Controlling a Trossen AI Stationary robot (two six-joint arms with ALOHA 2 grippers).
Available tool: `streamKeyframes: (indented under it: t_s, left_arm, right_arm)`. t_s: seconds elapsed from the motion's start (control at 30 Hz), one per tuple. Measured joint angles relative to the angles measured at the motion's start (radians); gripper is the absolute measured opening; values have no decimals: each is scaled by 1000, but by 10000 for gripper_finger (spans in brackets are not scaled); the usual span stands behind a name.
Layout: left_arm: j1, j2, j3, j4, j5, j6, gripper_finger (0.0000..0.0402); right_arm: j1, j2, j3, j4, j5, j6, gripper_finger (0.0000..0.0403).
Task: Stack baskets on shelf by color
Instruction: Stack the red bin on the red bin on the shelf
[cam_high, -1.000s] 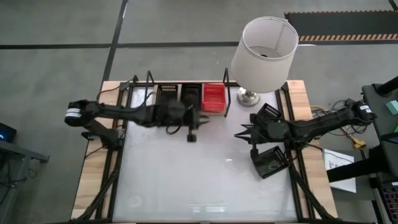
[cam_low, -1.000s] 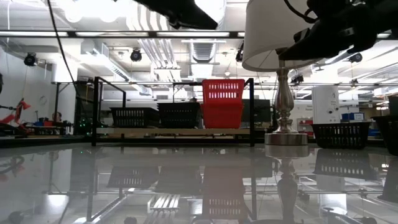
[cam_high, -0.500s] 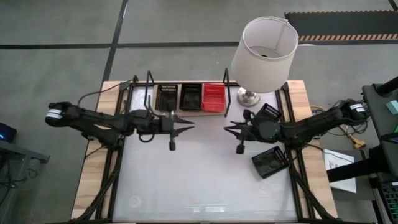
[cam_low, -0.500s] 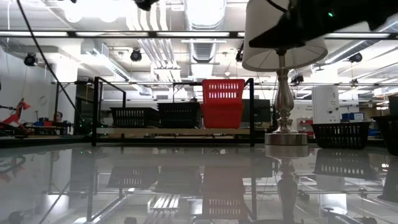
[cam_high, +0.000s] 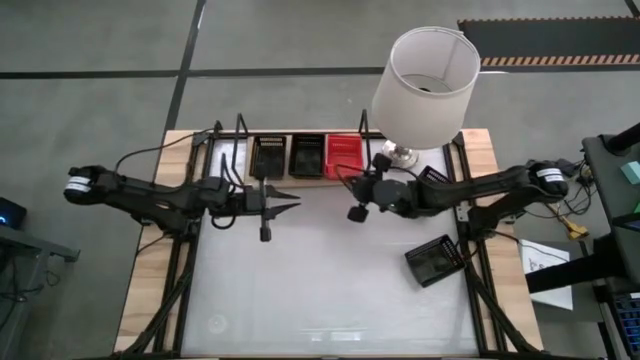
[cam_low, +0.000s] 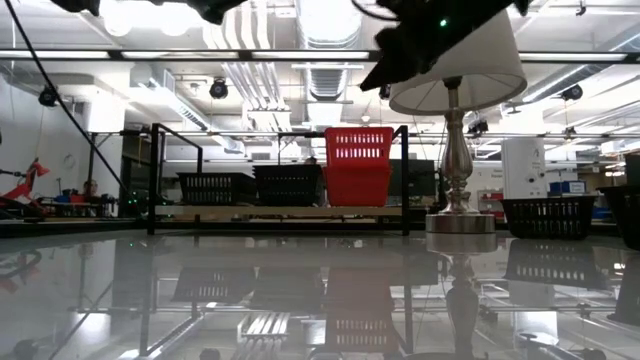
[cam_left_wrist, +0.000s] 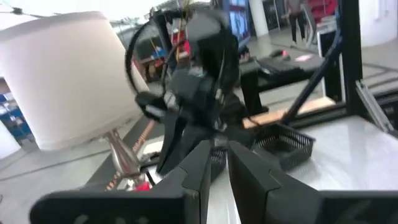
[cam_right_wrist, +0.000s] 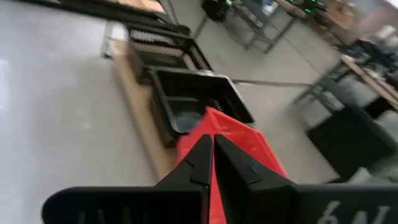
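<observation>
Right gripper shut, empty, just beside red basket on shelf; could knock stack over. Left gripper fingers nearly together, holds nothing. Two black baskets unstacked by lamp.

A red rectangular plastic mesh basket with a grid of small holes in its walls sits on the long light-wood plank shelf, whose rod uprights are black. Two black rectangular plastic mesh baskets with the same perforated pattern stand beside it. Two more black mesh baskets lie on the glossy white surface, which has pale wooden edges. The drum-shaped fabric lampshade is plain white over a shiny silver metal lamp base. Both arms are dark, nearly black. The floor is grey with dark lines.
</observation>
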Motion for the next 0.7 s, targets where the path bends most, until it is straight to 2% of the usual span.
streamKeyframes:
  t_s: [0.17,0.33,0.7]
  left_arm:
    - [-15,-46,-27,-8,0,-18,40]
    - [-25,-65,-29,-20,1,-25,40]
    - [-32,-69,-29,-29,4,-24,40]
  right_arm:
    - [-32,78,41,-7,56,-19,9]
    - [-61,130,73,-16,57,-18,9]
    - [-84,161,85,-21,73,-36,9]
